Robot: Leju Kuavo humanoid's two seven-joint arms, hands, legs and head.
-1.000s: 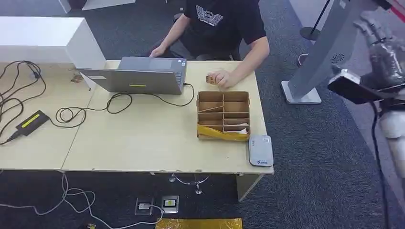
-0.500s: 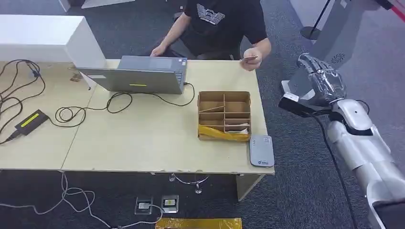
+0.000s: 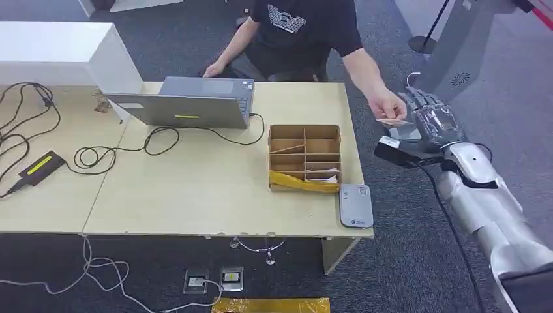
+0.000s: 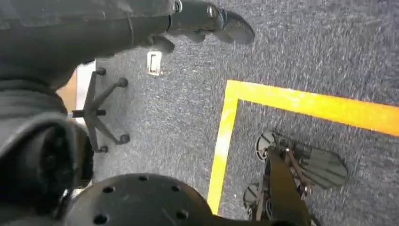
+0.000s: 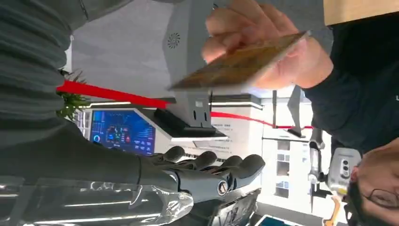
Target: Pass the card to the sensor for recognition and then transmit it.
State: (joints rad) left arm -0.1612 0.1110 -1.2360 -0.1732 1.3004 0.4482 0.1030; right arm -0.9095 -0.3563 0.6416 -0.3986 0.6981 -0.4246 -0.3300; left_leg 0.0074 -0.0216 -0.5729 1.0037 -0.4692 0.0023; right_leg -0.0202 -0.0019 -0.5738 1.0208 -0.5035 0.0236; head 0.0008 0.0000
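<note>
Hovering just off the table's (image 3: 195,195) right edge, the card (image 3: 392,121) sits pinched in a person's hand (image 3: 386,105), right beside my right hand (image 3: 433,122); my fingers (image 5: 221,169) lie spread and hold nothing; the sensor (image 3: 355,205) rests at the table's near right corner, by the box (image 3: 305,158); my left hand (image 4: 207,21) hangs over carpet, its grasp unclear.

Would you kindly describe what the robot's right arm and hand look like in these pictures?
The right arm is silver with smooth rounded shells and a dark band near the wrist. A black box sits at the wrist, with a black cable trailing down along the arm. The right hand is metallic grey with dark fingers and a grey ribbed cover.
</note>
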